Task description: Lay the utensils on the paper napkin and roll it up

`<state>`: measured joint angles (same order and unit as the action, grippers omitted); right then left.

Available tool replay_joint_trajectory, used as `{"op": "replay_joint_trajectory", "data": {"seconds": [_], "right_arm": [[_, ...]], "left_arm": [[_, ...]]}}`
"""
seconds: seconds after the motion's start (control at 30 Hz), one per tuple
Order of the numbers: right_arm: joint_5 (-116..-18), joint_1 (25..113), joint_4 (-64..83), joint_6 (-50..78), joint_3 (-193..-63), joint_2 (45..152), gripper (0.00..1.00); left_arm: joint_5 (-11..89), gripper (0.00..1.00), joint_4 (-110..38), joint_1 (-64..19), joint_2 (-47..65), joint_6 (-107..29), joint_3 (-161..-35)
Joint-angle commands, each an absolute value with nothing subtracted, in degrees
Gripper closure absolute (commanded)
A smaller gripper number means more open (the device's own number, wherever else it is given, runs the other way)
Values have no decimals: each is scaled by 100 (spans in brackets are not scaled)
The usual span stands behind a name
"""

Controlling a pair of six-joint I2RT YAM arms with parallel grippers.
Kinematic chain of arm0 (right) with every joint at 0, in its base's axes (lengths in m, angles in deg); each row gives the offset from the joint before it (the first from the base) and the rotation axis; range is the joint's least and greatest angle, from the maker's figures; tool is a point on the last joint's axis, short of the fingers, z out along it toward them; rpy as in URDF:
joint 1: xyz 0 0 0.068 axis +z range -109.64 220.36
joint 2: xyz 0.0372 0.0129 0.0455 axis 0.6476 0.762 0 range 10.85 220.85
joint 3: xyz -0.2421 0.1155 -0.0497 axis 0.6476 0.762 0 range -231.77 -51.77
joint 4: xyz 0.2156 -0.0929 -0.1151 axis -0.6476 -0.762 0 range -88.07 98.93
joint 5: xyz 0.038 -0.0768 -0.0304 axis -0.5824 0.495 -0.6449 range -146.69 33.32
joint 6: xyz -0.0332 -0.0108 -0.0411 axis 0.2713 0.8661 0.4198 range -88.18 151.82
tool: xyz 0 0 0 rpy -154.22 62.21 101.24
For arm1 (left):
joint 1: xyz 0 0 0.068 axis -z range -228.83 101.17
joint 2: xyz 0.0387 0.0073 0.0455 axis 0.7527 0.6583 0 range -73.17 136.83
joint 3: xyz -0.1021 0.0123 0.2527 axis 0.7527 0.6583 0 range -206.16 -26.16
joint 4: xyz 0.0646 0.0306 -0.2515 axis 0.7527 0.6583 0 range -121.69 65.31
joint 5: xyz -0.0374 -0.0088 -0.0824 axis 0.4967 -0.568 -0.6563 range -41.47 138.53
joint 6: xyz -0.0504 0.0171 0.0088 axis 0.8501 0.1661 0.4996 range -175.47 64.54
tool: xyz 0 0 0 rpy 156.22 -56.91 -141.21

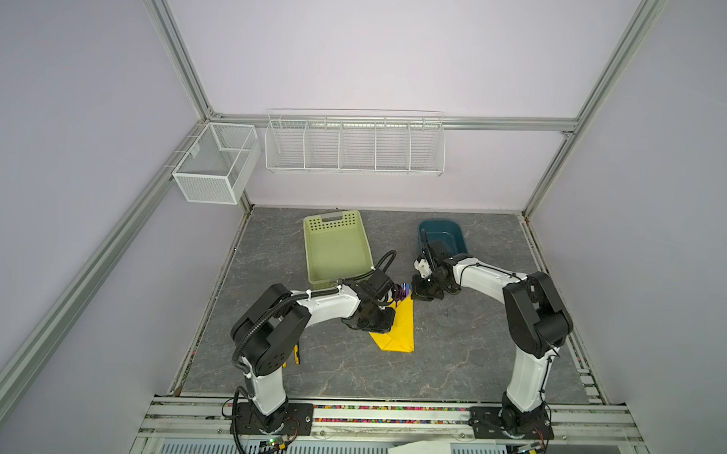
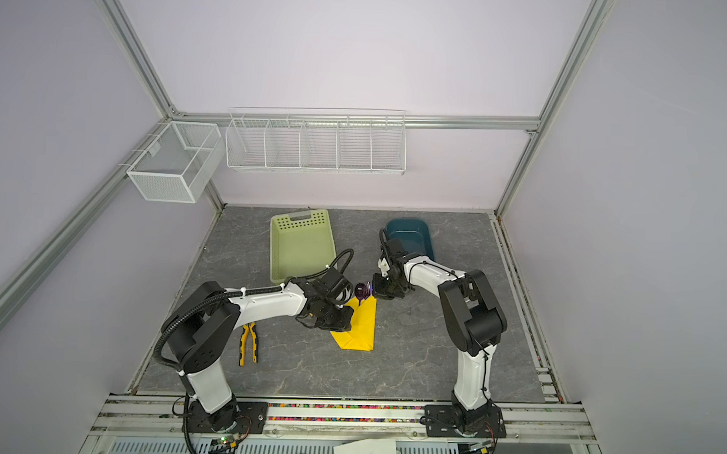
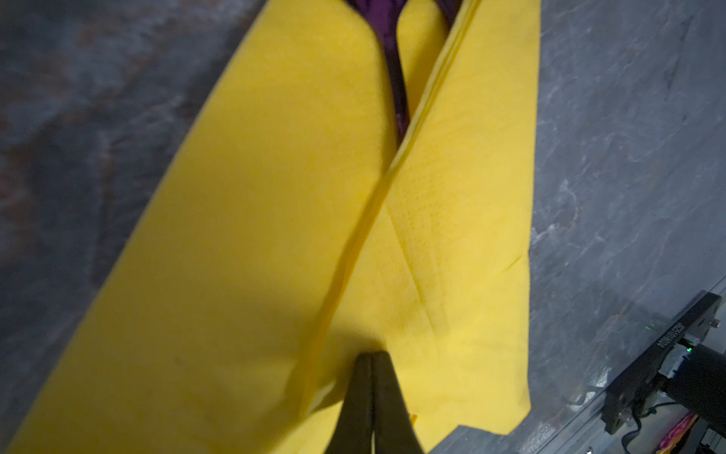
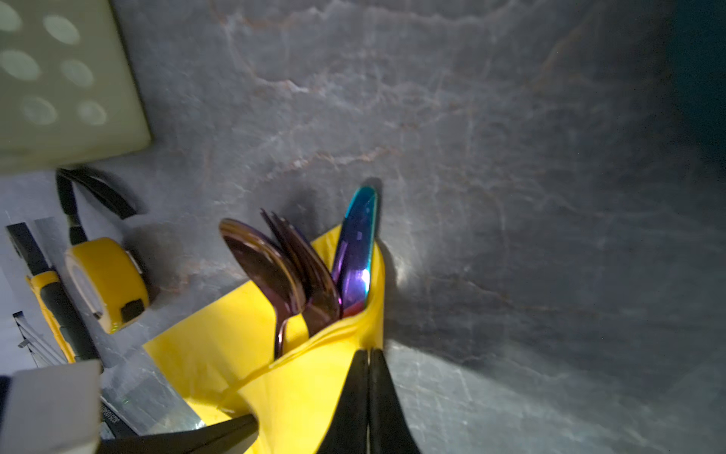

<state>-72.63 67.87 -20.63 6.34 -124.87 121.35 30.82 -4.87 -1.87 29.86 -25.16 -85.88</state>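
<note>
Paper napkin (image 1: 400, 331) lay mid-table, folded over utensils (image 4: 314, 275), purplish heads protruding at far end. Left gripper (image 3: 371, 355) clenched on near flap, right gripper (image 4: 369, 351) clenched at far fold; paper pinched or not, unclear. Judged best: roll both ends together, tight, handles enclosed

black plate (image 3: 668, 340): one row of white characters along its face, off to the side of the left claw (image 3: 371, 355), turned sideways and too blurred to read with certainty.
grey strip (image 4: 118, 412): tiny dark print, beside the right claw (image 4: 369, 351), too small to read.
</note>
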Motion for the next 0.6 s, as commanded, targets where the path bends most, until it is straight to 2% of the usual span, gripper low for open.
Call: {"op": "replay_joint_trajectory", "data": {"seconds": [0.0,0.23,0.57], "right_arm": [[-7355,6760,-2083,677,-12651,12161,93],[-7302,6765,-2085,772,-12804,12572,93],[-6661,6765,-2503,892,-12839,12616,93]], "left_arm": [[3337,100,-243,-163,2970,-2540,-8435],[3330,100,-251,-167,2969,-2540,-8425],[3350,100,-248,-169,2914,-2527,-8381]]}}
